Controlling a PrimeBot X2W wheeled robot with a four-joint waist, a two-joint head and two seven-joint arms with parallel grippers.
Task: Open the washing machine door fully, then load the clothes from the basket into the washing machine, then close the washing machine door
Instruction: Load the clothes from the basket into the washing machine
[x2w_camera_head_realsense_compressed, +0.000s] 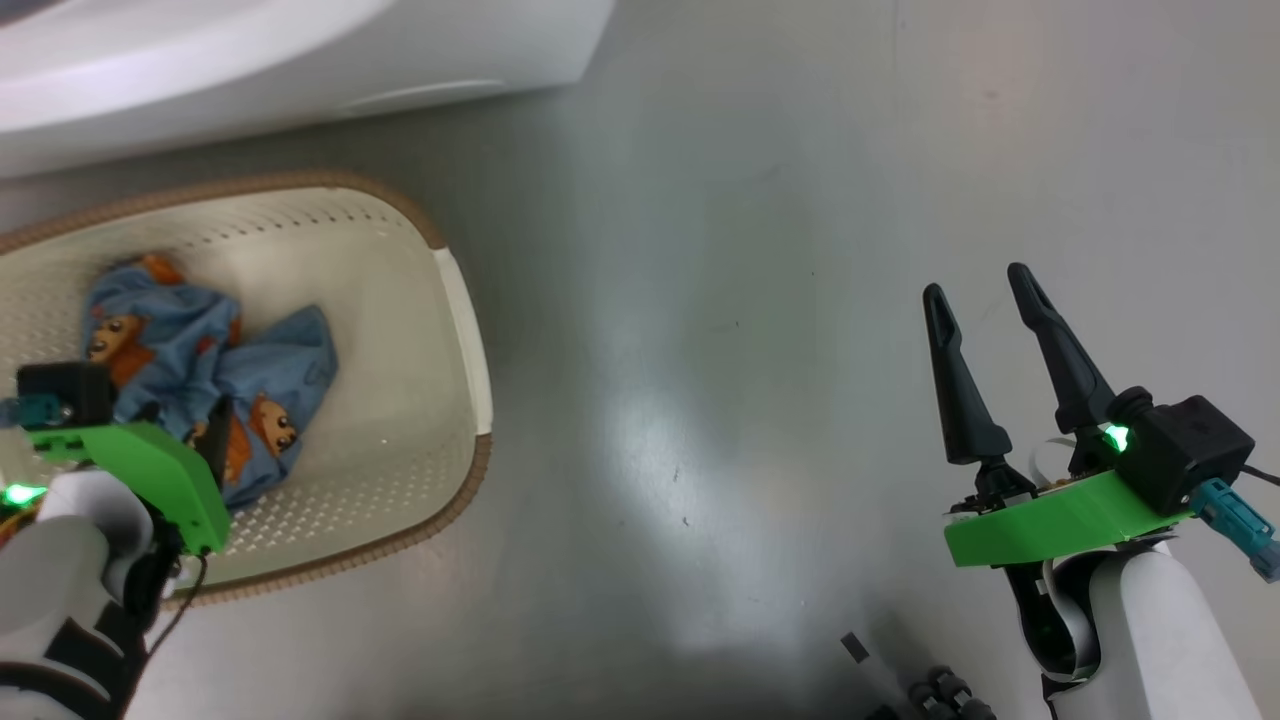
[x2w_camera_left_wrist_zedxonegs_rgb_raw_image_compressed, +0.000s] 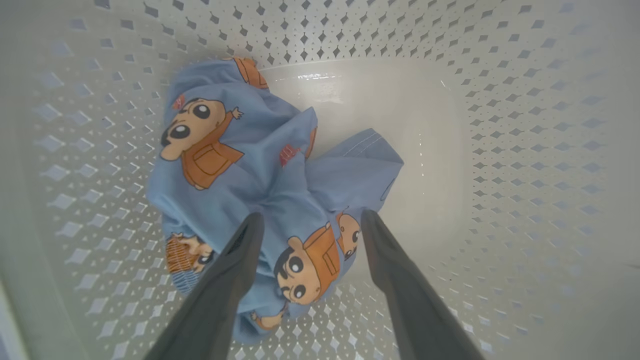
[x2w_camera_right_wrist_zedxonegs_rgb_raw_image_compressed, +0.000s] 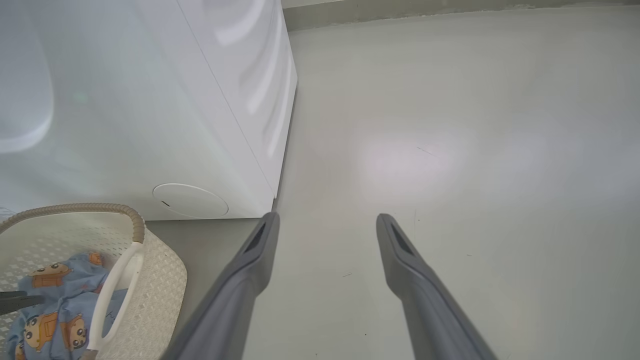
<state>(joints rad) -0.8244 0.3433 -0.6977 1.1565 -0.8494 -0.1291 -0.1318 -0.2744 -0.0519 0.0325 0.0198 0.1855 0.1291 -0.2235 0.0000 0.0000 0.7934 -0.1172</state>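
two fingers of the left gripper (x2w_camera_left_wrist_zedxonegs_rgb_raw_image_compressed: 311, 215) are standing spread wide inside the basket (x2w_camera_left_wrist_zedxonegs_rgb_raw_image_compressed: 500, 125), framing the clothes (x2w_camera_left_wrist_zedxonegs_rgb_raw_image_compressed: 225, 165), which are lying bunched on its bottom toward one end; nothing is being pinched. for a good pick it is likely needing to sink lower and close on the thick middle fold, not a loose edge. the right gripper (x2w_camera_head_realsense_compressed: 977, 280) is hanging spread and empty over the glossy grey floor (x2w_camera_head_realsense_compressed: 750, 300), the washing machine (x2w_camera_right_wrist_zedxonegs_rgb_raw_image_compressed: 150, 100) standing just beside the basket.
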